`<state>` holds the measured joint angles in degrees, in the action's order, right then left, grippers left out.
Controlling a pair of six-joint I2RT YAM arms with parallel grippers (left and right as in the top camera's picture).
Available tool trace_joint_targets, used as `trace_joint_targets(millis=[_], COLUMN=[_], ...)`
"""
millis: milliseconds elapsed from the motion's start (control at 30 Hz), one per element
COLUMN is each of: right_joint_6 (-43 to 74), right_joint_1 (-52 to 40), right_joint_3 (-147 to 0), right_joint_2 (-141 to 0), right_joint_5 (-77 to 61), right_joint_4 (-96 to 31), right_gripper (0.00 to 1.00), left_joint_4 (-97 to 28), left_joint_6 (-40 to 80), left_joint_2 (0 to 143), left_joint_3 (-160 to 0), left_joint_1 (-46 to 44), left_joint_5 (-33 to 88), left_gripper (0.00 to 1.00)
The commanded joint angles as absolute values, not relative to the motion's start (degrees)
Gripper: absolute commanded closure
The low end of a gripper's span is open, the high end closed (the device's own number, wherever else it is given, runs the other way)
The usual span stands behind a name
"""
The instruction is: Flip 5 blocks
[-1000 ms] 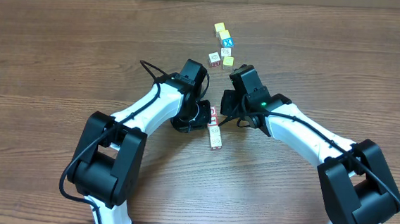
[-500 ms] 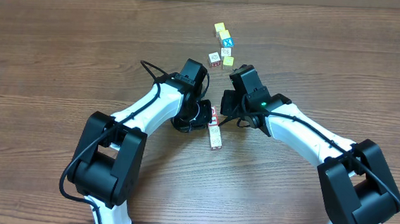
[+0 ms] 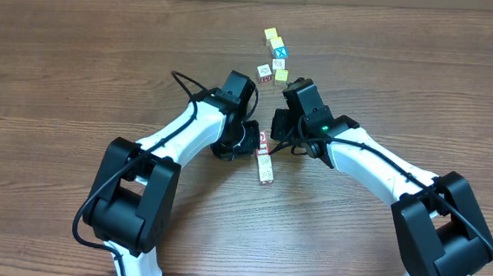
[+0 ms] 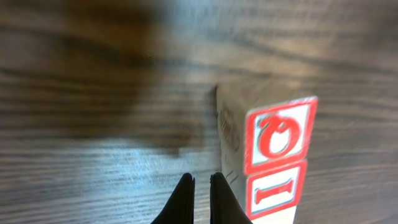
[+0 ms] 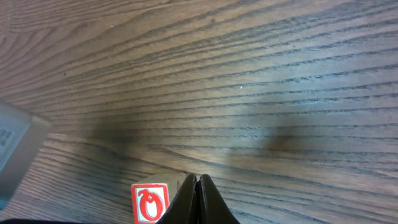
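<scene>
The left gripper (image 4: 200,198) and right gripper (image 5: 196,200) are apart, each shut, empty. The blocks (image 3: 265,161) lie between them, with the O block (image 4: 278,135) at the left gripper's 2 o'clock. Best to push its edge low and slowly.

Pale wooden alphabet cubes (image 3: 264,71), red-lettered: two loose, plus perhaps four in a touching row (image 3: 265,165), partly hidden.
Yellow-topped wooden cubes (image 3: 270,34): three.
Blue-topped wooden cube (image 3: 279,52): one.
White-and-black robot arms (image 3: 182,129): two.
</scene>
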<state>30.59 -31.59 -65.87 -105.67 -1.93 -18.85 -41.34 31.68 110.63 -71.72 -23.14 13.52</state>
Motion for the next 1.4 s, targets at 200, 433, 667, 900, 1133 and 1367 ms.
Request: trace_joint_targets(millis=[200, 433, 667, 900, 1133, 1367], right_joint_6=[30.0, 30.0, 30.2, 29.6, 29.5, 29.6], right_joint_1=[-31.9, -31.9, -31.9, -31.0, -30.1, -30.1], right_joint_3=[-65.6, -65.6, -65.6, -66.5, -71.7, -81.0], right_joint_2=[-105.8, -105.8, -105.8, -105.4, -105.2, -100.7], right_joint_5=[-1.3, -1.3, -1.3, -1.3, -2.2, -1.3], right_joint_4=[-19.4, -19.8, -19.4, -21.3, -34.9, -52.6], right_gripper=[0.96, 0.96, 0.96, 0.9, 0.93, 0.96], left_joint_4=[-34.9, -34.4, -33.9, -42.8, -53.0, -57.8], left_joint_6=[31.3, 31.2, 30.0, 29.8, 29.8, 30.1], left_joint_2=[110.2, 110.3, 110.3, 109.7, 109.4, 104.9], left_joint_3=[-76.2, -76.8, -76.9, -83.1, -90.4, -93.9], left_joint_1=[-22.5, -22.5, -22.5, -21.3, -19.3, -16.5], left_joint_5=[6.5, 5.0, 3.7, 3.8, 3.6, 0.7], left_gripper=[0.96, 0.96, 0.96, 0.96, 0.96, 0.96])
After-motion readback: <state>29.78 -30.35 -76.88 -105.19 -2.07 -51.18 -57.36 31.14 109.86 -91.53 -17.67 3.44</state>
